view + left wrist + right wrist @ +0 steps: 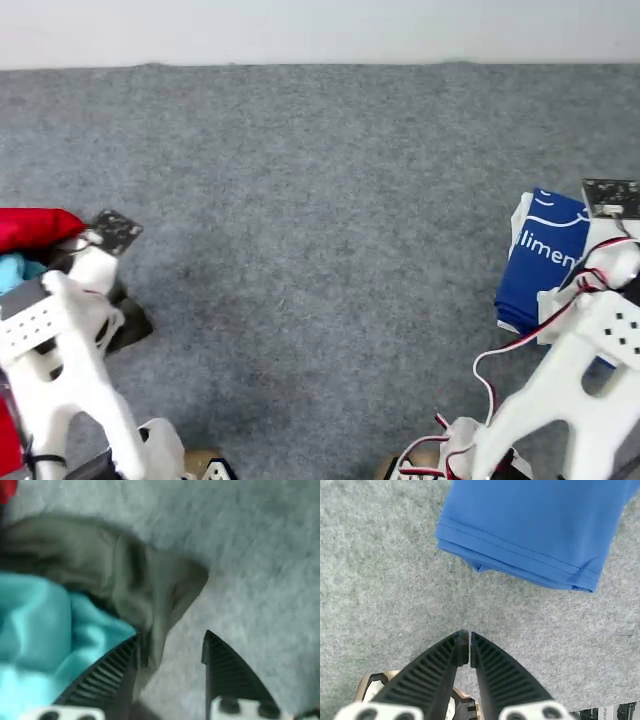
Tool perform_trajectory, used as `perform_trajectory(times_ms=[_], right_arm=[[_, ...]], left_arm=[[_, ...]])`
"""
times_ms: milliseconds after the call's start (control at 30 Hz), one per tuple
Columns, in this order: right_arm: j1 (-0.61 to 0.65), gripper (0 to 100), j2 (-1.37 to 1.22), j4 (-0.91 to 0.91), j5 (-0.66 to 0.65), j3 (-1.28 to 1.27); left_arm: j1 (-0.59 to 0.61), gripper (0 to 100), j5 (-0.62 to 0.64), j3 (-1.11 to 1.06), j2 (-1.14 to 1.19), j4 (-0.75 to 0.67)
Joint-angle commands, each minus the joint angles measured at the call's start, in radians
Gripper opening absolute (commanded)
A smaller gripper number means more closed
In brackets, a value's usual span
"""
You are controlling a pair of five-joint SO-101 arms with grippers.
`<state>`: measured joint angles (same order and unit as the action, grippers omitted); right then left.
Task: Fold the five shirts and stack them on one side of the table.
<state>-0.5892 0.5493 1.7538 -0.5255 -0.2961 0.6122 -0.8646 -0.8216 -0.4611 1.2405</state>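
A folded blue shirt (545,262) lies at the table's right side, with a white layer (521,218) showing under its edge. My right arm (592,335) stands beside it; my right gripper (470,647) is shut and empty over bare carpet, a short way from the blue shirt (535,525). At the left edge sit a red shirt (35,226) and a teal shirt (18,270). My left gripper (172,636) is open at the rim of a dark grey shirt (135,580), whose edge hangs just inside one finger (120,667). The teal shirt (40,630) lies beside it.
Grey carpet (320,200) covers the table between the arms. A pale wall (320,30) runs along the far edge. The left arm (70,330) hides part of the pile of shirts.
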Motion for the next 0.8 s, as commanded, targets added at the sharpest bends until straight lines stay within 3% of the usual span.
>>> perform_trajectory(times_ms=[0, 133, 433, 567, 667, 767], right_arm=[[0.005, 0.9, 0.030, 0.041, -0.002, 0.006], [0.001, 0.9, 0.030, 0.041, -0.006, 0.011], [0.002, 0.9, 0.030, 0.041, -0.003, 0.011], [0.002, 0.9, 0.030, 0.041, -0.003, 0.011], [0.002, 0.9, 0.030, 0.041, -0.003, 0.011], [0.002, 0.9, 0.030, 0.041, -0.003, 0.011]], left_arm=[[-0.074, 19, 0.055, -0.028, -0.018, -0.103], [-0.110, 19, 0.098, -0.044, 0.029, -0.170], [-0.110, 19, 0.158, 0.200, 0.457, -0.189], [-0.114, 12, 0.169, 0.288, 0.591, -0.189], [-0.124, 1, 0.169, 0.337, 0.640, -0.189], [-0.126, 1, 0.170, 0.383, 0.617, -0.172]])
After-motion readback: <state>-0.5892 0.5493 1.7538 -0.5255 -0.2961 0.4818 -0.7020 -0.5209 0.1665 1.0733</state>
